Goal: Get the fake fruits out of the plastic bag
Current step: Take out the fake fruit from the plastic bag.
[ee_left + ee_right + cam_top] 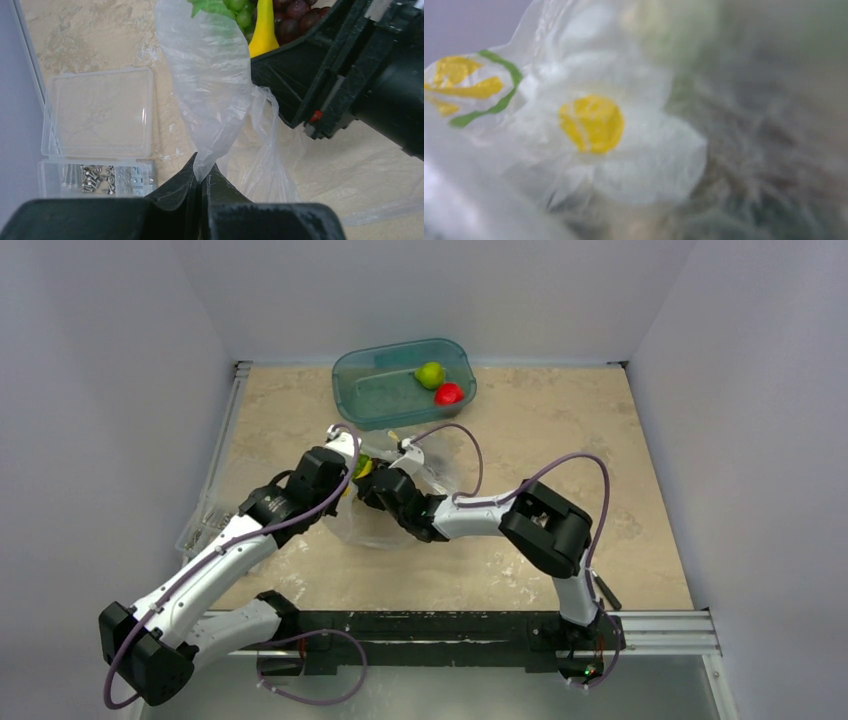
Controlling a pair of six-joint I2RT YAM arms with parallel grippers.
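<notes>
Left claw [201, 176] is clenched on a pinched fold of the plastic bag [215, 85]. The film is drawn up from the fingertips in a taut strip toward the fruit.

The bag is located at the middle of the bench [560, 430], under and between the two claws, just near of the teal tub [400, 400].

On the left wrist view a banana [262, 35], green grapes [239, 11] and purple grapes [295, 15] are seen bunched together at the far end of the strip, right beside the right claw [375, 486]. Whether they are still wrapped in film cannot be told.

Right claw state cannot be told. Its fingertips are hidden among bag and fruit, and its own camera is filled by blurred film with yellow and green print.

A green fruit [430, 374] and a red fruit [449, 394] are seen side by side in the right end of the tub.

A clear box [97, 115] holding screws [95, 177] is set at the left edge of the bench, apart from the bag.
</notes>
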